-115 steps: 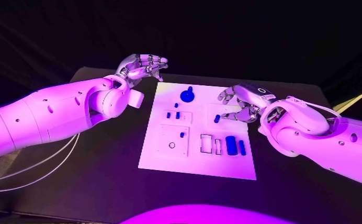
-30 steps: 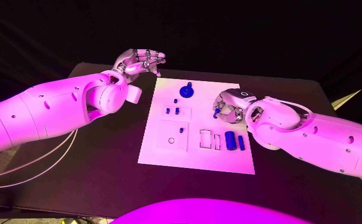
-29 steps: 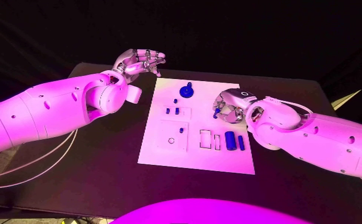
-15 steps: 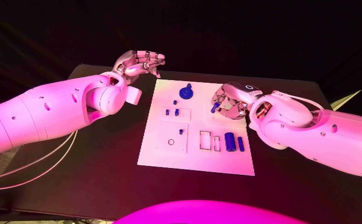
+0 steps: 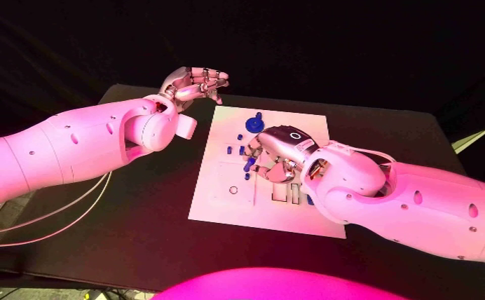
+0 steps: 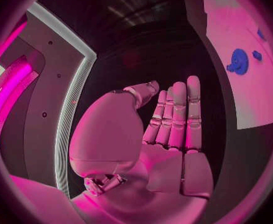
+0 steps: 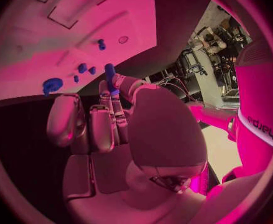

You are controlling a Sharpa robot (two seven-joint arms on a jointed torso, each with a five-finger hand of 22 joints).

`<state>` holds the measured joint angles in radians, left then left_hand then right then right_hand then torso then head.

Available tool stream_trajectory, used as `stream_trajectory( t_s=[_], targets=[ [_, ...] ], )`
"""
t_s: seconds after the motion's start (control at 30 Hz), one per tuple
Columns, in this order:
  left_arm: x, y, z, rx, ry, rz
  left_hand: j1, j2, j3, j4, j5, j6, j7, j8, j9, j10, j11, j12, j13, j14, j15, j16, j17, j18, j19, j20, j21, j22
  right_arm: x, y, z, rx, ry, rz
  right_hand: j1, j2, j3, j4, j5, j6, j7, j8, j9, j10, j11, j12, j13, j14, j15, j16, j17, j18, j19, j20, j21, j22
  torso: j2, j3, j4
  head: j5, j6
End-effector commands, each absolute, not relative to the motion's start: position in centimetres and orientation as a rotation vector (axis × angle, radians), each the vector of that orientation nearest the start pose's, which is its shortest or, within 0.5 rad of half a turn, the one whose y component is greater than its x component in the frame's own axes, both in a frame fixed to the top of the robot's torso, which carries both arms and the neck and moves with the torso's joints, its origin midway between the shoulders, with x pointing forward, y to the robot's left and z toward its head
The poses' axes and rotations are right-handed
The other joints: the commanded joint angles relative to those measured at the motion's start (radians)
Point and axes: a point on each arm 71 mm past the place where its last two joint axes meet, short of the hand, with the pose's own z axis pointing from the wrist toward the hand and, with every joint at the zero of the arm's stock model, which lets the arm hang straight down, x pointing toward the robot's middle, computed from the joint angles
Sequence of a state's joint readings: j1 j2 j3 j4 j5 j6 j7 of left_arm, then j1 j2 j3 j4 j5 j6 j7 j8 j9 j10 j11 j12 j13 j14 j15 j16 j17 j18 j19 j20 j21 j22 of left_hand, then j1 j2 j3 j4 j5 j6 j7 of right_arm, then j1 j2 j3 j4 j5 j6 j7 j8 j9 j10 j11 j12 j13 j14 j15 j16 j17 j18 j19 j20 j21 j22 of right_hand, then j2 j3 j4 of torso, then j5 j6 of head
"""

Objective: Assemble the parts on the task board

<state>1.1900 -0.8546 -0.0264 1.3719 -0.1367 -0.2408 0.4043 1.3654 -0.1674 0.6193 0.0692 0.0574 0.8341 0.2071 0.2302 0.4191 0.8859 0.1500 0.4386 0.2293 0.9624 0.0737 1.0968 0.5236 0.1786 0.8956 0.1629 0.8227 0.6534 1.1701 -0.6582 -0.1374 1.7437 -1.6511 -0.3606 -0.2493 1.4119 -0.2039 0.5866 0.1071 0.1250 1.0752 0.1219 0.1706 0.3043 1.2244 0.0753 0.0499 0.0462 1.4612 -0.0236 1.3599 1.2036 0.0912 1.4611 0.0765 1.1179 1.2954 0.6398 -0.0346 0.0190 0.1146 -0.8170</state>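
The white task board [image 5: 224, 204] lies in the middle of the black table. My right hand [image 5: 275, 154] hovers over the board's middle and pinches a small blue peg [image 7: 109, 71] between thumb and a finger; the peg [image 5: 249, 164] pokes out at the fingertips. A round blue part [image 5: 255, 125] sits near the board's far edge, with small blue pegs [image 5: 235, 150] standing just nearer. My left hand [image 5: 198, 83] is raised beyond the board's far left corner, fingers straight and side by side [image 6: 173, 119], holding nothing. The right arm hides the board's right side.
Near the board's left side is a square recess with a small round hole [image 5: 233, 190]. Slots with blue pieces [image 5: 284, 200] peek out beside my right wrist. Black table [image 5: 121, 230] surrounds the board; the left arm [image 5: 91, 142] spans its left side.
My right hand has carried the blue peg leftward from the board's right side to over its middle. The left hand has stayed where it was.
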Motion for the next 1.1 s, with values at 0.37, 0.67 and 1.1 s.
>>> stream_trajectory(
  t_s=[0.37, 0.67, 1.1],
  targets=[
    [51.4, 25.3, -18.4, -0.984, 1.410, -1.453, 0.007, 0.000, -0.038, 0.008, -0.004, -0.010, 0.004, 0.021, 0.000, -0.015, -0.002, 0.015, -0.012, -0.009, 0.002, -0.010, -0.013, 0.005, 0.015, 0.006, -0.009, -0.011, 38.3, -2.9, -23.3, -0.476, 1.652, 0.913, -0.034, 0.029, 0.057, -0.029, 0.013, 0.021, -0.002, 0.061, 0.051, 0.086, -0.023, 0.014, 0.024, 0.041, -0.005, 0.012, 0.003, -0.022, 0.054, -0.006, 0.016, 0.153, 0.002, -0.0002, -0.0005, 0.027, -0.007],
    [51.3, 25.2, -18.4, -0.984, 1.414, -1.455, 0.008, 0.000, -0.038, 0.008, -0.004, -0.011, 0.004, 0.023, 0.000, -0.017, -0.002, 0.017, -0.012, -0.009, 0.002, -0.010, -0.014, 0.005, 0.016, 0.005, -0.009, -0.011, 38.4, -2.4, -24.7, -0.481, 1.674, 0.907, -0.035, 0.029, 0.057, -0.030, 0.013, 0.020, -0.001, 0.061, 0.051, 0.085, -0.023, 0.014, 0.024, 0.041, -0.005, 0.012, 0.003, -0.022, 0.054, -0.007, 0.016, 0.153, 0.001, -0.0002, 0.0005, 0.029, -0.014],
    [51.3, 25.2, -18.4, -0.985, 1.415, -1.455, 0.008, 0.000, -0.038, 0.008, -0.004, -0.011, 0.004, 0.023, 0.000, -0.017, -0.002, 0.017, -0.012, -0.009, 0.002, -0.010, -0.014, 0.005, 0.016, 0.005, -0.009, -0.011, 38.6, -2.2, -25.5, -0.500, 1.688, 0.883, -0.037, 0.030, 0.059, -0.033, 0.013, 0.018, -0.001, 0.062, 0.053, 0.085, -0.022, 0.014, 0.024, 0.041, -0.005, 0.012, 0.003, -0.021, 0.054, -0.007, 0.014, 0.152, 0.001, 0.0002, 0.0004, 0.031, -0.019]
  ],
)
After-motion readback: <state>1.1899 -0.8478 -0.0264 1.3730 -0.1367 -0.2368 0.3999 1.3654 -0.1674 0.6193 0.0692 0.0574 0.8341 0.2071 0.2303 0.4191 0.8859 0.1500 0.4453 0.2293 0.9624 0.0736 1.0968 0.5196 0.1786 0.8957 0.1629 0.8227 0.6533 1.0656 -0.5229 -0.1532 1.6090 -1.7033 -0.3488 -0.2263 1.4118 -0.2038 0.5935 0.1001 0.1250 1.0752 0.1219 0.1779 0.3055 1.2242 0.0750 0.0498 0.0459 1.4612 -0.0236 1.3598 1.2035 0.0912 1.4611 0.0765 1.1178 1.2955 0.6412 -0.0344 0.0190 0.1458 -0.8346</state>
